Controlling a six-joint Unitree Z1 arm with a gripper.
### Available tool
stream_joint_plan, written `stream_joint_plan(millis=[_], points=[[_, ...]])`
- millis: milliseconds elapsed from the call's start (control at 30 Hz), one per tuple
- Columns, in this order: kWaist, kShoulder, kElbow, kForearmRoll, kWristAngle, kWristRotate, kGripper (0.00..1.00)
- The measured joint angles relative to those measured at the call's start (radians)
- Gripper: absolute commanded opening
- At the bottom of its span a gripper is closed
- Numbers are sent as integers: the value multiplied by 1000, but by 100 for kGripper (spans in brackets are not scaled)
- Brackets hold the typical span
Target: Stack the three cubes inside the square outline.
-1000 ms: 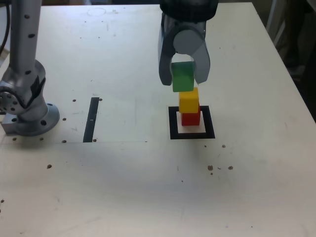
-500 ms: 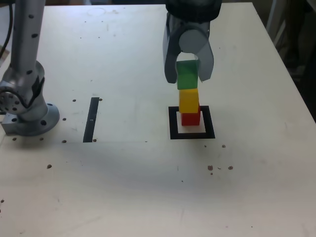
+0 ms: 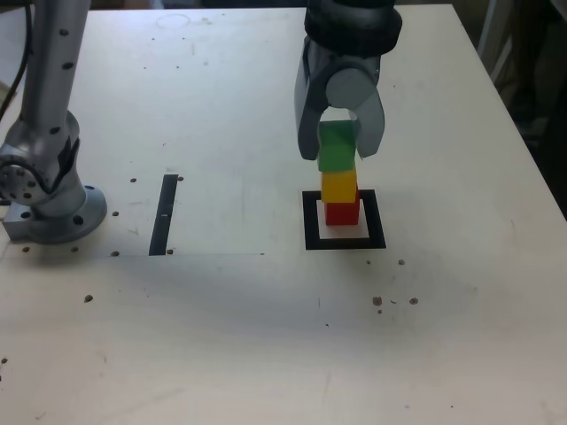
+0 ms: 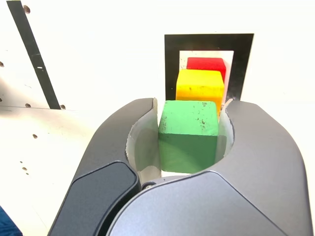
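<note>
1. The green cube (image 3: 337, 147) has been moved toward the exterior view's right compared with one second ago; since the middle of that second, it has also been brought a little lower in the view.
2. More of the yellow cube (image 3: 338, 189) is now covered by it in the exterior view. No change of place is seen for the yellow cube or for the red cube (image 3: 343, 214).
3. The hand (image 3: 342, 152) is closed on the green cube, which is held between its two fingers; one finger is seen at each side of the cube in the wrist view.
4. The red cube is placed inside the square outline (image 3: 312, 221), and the yellow cube is stacked on it. Whether the yellow cube is touched by the green one cannot be told.
5. On the exterior view's left, a wide stretch of worktop (image 3: 221, 328) is left between the outline and the black strip (image 3: 163, 217); farther left, the arm's base (image 3: 58, 217) is found.
6. A broad stretch is also seen on the near side. The worktop's far edge is located well beyond the stack, and its slanted edge well apart on the exterior view's right.
</note>
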Motion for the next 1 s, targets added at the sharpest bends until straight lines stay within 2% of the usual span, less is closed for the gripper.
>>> stream_joint_plan(millis=[433,700,833,1000], points=[[14,4,1,-21,-5,3,36],[20,13,5,-21,-5,4,46],[21,16,6,-21,-10,5,56],[21,22,16,-21,-28,7,84]])
